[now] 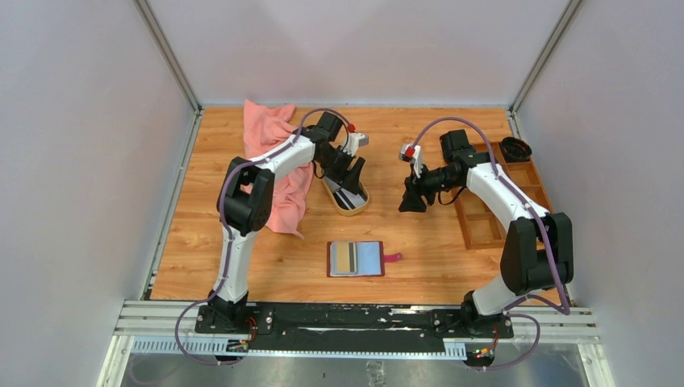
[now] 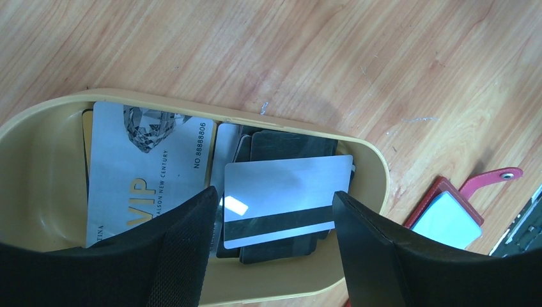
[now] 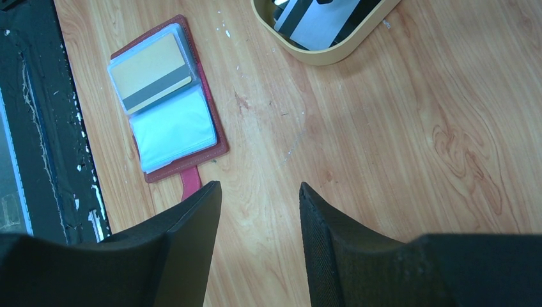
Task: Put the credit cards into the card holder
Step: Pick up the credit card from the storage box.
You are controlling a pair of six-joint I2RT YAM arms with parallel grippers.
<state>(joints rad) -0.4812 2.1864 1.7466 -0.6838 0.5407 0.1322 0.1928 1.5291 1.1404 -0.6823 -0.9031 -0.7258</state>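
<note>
The wooden tabletop is filling the floor of a white-walled booth, with metal posts running up the two far corners and a black base plate lying along the near edge. Up close, the wood is showing pale flecks and scratches. A pink cloth is lying crumpled at the far left, and a brown compartment tray is sitting along the right edge.

The left gripper is hanging low over the oval tan dish. Its jaws are standing apart on either side of a silver striped card, but I cannot tell whether they are touching it. The credit cards are lying piled in that dish, pale ones over black.

The card holder is lying open and flat on the wood at the front middle, well apart from the dish. A gold card is sitting in one of its clear pockets.

The right gripper is hovering over bare wood, jaws apart, nothing between them.
</note>
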